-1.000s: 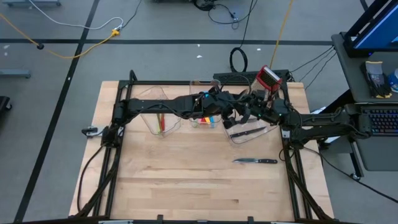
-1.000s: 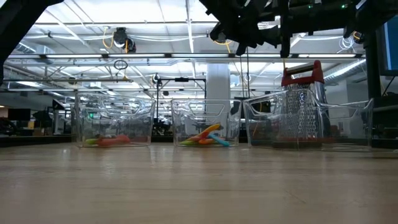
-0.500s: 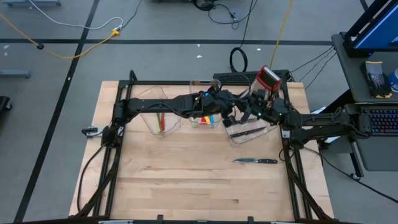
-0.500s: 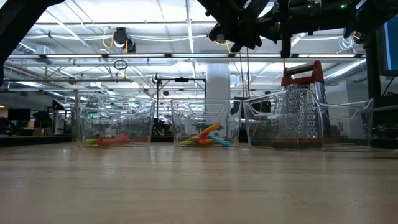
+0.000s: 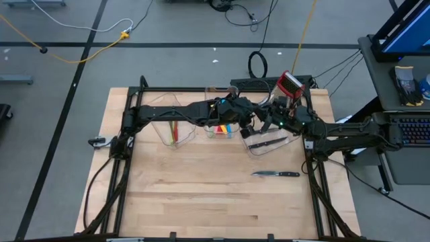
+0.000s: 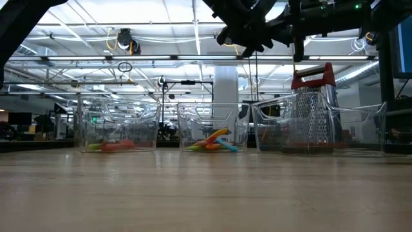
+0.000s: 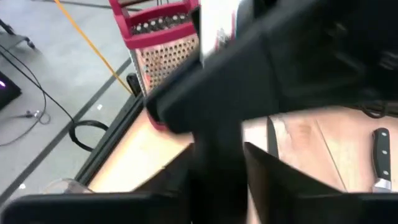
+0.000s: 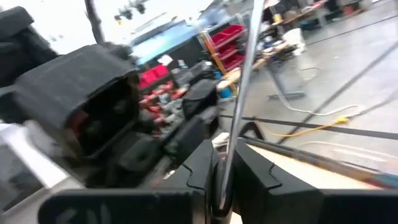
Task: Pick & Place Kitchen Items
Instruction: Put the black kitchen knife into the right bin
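Note:
High above the right-hand clear bin, my two grippers meet with a knife between them. My left gripper reaches in from the table's left and is opening around the knife's black handle. My right gripper comes from the right and is shut on the thin silver blade, seen edge-on. Another black-handled knife lies flat on the table. A third knife lies in the right bin. Coloured utensils lie in the middle bin. My left gripper has the knife's dark handle loosely between its two fingers, lifted clear of the bins and the table. My right gripper's body covers the rest of the knife in the left wrist view. My right gripper pinches the flat sides of the blade between its two fingers. It comes roughly level from the table's right. The blade runs on past the fingertips, slanting away from them. The knife is clear of the table.
Three clear bins stand in a row at the far side: left, middle and right. A red-topped metal grater stands behind the right bin. The near half of the wooden table holds only the loose knife.
My right gripper has shut on the knife's blade and my left gripper has begun to let go of the handle. Both arms stayed where they were above the right bin.

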